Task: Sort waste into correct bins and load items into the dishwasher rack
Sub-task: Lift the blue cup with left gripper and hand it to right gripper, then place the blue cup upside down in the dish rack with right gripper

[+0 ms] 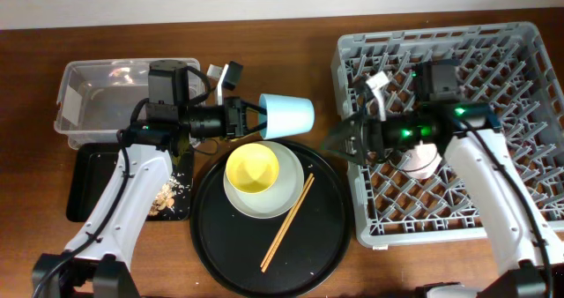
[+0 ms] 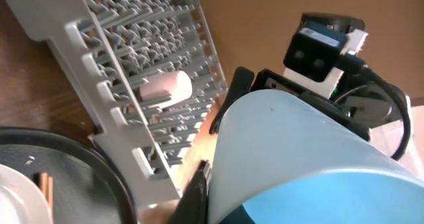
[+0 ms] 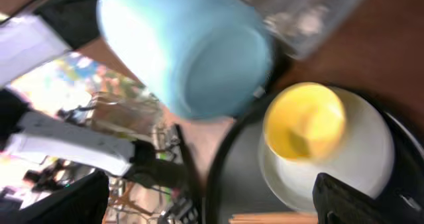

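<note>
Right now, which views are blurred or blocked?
Overhead: sharp and evenly lit, no glare worth noting. Left wrist: the light blue cup fills the lower right and looks soft at close range, while the dishwasher rack behind it is fairly crisp. Right wrist: smeared throughout, with the yellow bowl fuzzy at its edges.

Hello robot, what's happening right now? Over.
Left gripper shut on light blue cup, held sideways. Right gripper open, facing it. Nothing between them. Pink cup in rack.

Mostly plastic on wood-grain table [image 1: 35, 42].
Rack [image 1: 520, 51] grey matt plastic; cup [image 1: 291, 115] smooth, matt; bowl [image 1: 253, 167] & plate [image 1: 286, 192] smooth w/ slight gloss; chopsticks [image 1: 287, 221] bare wood; tub [image 1: 88, 95] clear plastic; round tray [image 1: 326, 236] black, smooth.
</note>
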You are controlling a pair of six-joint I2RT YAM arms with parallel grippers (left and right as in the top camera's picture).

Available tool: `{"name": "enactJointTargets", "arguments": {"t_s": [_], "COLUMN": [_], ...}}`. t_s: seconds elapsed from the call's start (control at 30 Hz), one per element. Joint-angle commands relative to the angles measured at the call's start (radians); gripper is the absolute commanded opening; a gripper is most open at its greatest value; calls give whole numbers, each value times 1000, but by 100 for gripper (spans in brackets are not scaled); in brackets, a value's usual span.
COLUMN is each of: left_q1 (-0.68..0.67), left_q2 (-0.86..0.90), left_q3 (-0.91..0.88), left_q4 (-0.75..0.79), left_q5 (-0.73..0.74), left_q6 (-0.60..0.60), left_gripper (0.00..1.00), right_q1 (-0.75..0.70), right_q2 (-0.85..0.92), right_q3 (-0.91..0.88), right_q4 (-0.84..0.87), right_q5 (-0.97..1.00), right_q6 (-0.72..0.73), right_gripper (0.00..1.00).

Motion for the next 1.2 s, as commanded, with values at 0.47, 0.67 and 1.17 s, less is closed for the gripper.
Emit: {"name": "enactJointTargets", "arguments": {"t_s": [0.47, 0.67, 1.17], "left_q1": [-143, -145, 57], "left_q2": [-9, -9, -166], "left_q3": [8, 8, 9], "left_q4": [27, 26, -484], "left_q5": [47, 46, -698], "left_q6": [-37, -36, 359], "left_gripper": [0, 6, 55], "right_q1": [47, 47, -181], "right_q2": [2, 2, -8], "right_q3": [-3, -3, 308], "right_q4": [63, 63, -372], "right_q5": [-148, -136, 954], "right_q6": [-7, -7, 191], "right_gripper": [71, 60, 45]}}
